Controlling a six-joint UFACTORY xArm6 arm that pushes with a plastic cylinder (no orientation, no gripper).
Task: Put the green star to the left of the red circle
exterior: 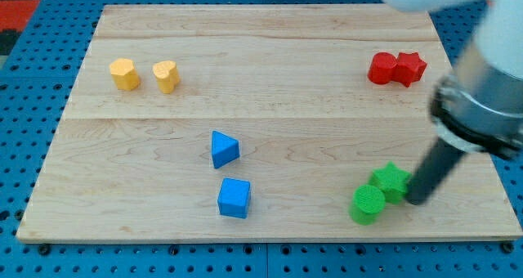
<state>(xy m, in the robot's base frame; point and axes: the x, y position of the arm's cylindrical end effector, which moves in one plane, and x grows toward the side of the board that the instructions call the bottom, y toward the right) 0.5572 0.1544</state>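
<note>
The green star (391, 180) lies near the board's lower right, touching a green circle (367, 204) at its lower left. The red circle (382, 68) sits at the upper right, touching a red star (409, 67) on its right side. My tip (416, 200) is at the right edge of the green star, touching or nearly touching it. The rod slants up to the right into the blurred arm.
A yellow pentagon-like block (125, 73) and a yellow heart (166, 75) sit at the upper left. A blue triangle (223, 149) and a blue cube (234, 198) lie at the lower middle. The wooden board (261, 106) rests on a blue pegboard.
</note>
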